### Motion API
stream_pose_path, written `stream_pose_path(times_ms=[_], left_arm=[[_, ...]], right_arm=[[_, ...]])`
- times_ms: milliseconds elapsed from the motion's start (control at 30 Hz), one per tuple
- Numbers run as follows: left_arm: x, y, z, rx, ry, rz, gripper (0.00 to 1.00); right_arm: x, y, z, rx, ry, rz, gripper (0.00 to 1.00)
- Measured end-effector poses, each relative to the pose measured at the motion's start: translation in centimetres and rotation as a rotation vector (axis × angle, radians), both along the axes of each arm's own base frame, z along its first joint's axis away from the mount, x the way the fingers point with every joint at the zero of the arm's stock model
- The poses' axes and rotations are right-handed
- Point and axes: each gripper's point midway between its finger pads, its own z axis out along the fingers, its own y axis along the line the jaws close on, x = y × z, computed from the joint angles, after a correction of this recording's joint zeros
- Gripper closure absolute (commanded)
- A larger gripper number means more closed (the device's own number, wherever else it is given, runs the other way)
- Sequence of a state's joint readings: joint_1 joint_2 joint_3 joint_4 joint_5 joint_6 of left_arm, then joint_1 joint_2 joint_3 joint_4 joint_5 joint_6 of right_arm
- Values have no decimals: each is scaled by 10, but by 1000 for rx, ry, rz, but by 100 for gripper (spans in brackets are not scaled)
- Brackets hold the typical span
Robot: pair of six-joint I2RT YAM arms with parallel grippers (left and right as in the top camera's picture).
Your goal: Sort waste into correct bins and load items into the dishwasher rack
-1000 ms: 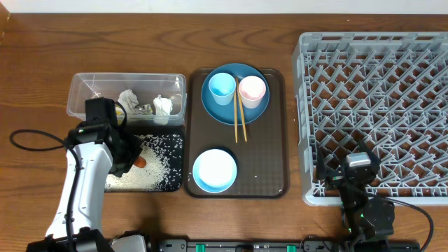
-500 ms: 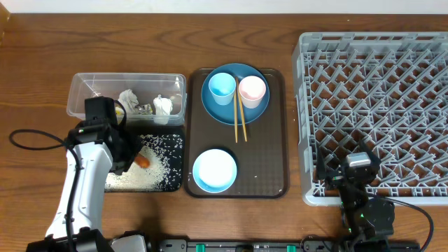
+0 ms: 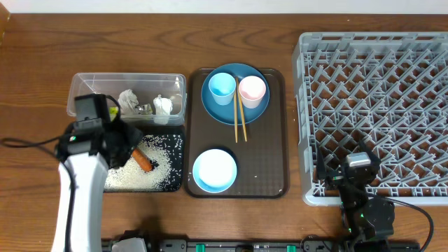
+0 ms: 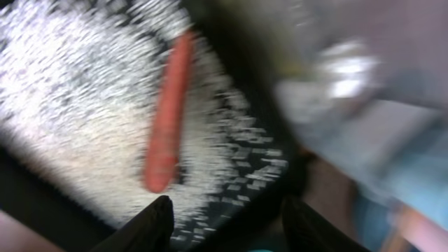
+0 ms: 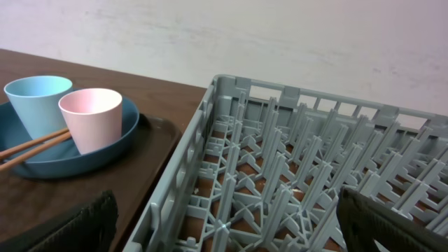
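A thin orange carrot (image 3: 144,161) (image 4: 168,115) lies loose on the white rice (image 3: 159,173) (image 4: 77,91) in the black tray (image 3: 179,137). My left gripper (image 3: 130,144) (image 4: 227,220) hangs open just left of and above it, holding nothing. Crumpled napkins (image 3: 128,99) sit in the clear tub (image 3: 77,89). The light-blue cup (image 3: 222,87) (image 5: 36,101), pink cup (image 3: 252,89) (image 5: 91,115) and chopsticks (image 3: 239,122) rest on the dark-blue plate (image 3: 246,110). The white bowl (image 3: 214,170) stands nearer the front. My right gripper (image 3: 359,168) (image 5: 227,213) is open and empty over the front-left corner of the grey rack (image 3: 378,91) (image 5: 294,161).
The plate and bowl sit on a dark brown serving tray (image 3: 269,164) between the bins and the rack. A black cable (image 3: 28,143) trails left of the left arm. The left wrist view is blurred by motion.
My left gripper has opened and let go of the carrot, which now lies on the rice. The left arm has drawn back to the left. The right arm has not moved.
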State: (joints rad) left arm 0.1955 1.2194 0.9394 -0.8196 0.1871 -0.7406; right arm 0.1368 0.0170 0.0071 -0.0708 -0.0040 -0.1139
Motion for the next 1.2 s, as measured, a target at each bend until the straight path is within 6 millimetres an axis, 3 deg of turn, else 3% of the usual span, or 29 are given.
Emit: stream_pose_path(times_ms=[67,167,333,1200], left_arm=[[5,-3,24,1,-94,-18,37],[4,-7,53,11,-208,-38,15],[-1,-10,75,21,-294,-45,10],[-2,-10,73,19,-286,-45,3]], right_arm=[[0,0,0,0,0,0,1],[0,0,0,0,0,0,1],[0,0,0,0,0,0,1],[0,0,0,0,0,0,1]])
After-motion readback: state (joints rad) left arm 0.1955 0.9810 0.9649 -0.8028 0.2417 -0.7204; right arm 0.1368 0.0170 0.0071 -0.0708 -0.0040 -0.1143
